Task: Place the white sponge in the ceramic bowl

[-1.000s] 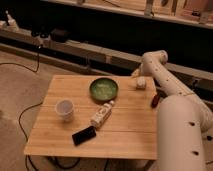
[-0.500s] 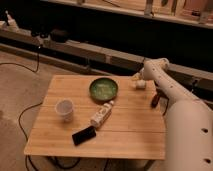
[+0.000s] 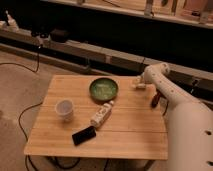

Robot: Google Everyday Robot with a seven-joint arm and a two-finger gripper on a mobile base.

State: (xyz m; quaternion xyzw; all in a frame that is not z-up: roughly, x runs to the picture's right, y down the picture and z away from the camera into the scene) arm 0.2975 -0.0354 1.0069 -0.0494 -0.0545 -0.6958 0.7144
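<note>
The dark-green ceramic bowl (image 3: 104, 89) stands at the back middle of the wooden table (image 3: 125, 135). The small off-white sponge (image 3: 137, 85) is to the right of the bowl, near the table's back right. My white arm reaches in from the right, and my gripper (image 3: 143, 81) is right at the sponge, slightly above the table. I cannot tell whether it holds the sponge. The bowl shows only its mottled green inside.
A white cup (image 3: 64, 109) stands at the left. A white labelled bottle (image 3: 101, 114) lies in front of the bowl, and a black flat device (image 3: 83, 135) lies nearer the front edge. A dark reddish object lies at the table's right edge. Cables run across the floor at the left.
The end of my arm has sunk a little towards the table by the sponge. The sponge, bowl and other objects stay about where they were.
</note>
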